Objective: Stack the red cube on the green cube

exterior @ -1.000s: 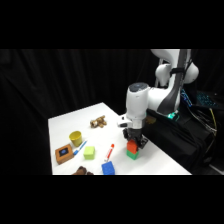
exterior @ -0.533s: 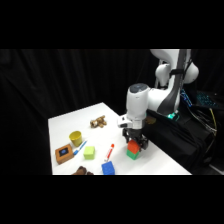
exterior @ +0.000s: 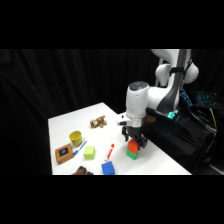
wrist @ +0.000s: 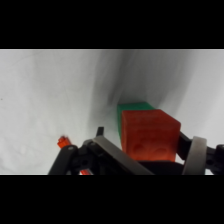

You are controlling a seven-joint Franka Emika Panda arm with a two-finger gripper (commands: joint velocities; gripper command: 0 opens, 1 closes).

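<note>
Resting: red cube sits on top of green cube, at about 4 o'clock on the table, near its right edge.
Red cube facing: no long axis, equal sides; in the wrist view the red cube shows a flat face toward the camera, turned slightly off square from the green cube beneath, which peeks out at 11 o'clock of it.
Gripper: gripper comes straight down onto the stack; the fingers bracket the red cube on both sides, opened wide and no longer clamped on it.
Arm: white arm reaches in from 2 o'clock, wrist upright over the stack.
Nearest neighbour: red marker lies at 9 o'clock of the stack, close but apart, long axis running roughly 1 to 7 o'clock.
Blue cube: blue cube at 7 o'clock of the stack, at the table's front edge.
Pale green cube: pale cube farther off at 9 o'clock.
Yellow cup: cup beyond it, at 10 o'clock.
Brown block: block at the far left edge, blue patch on top.
Brown item: small brown thing at 11 o'clock, well apart; kind unclear.
Obstruction: nothing touches the stack.
</note>
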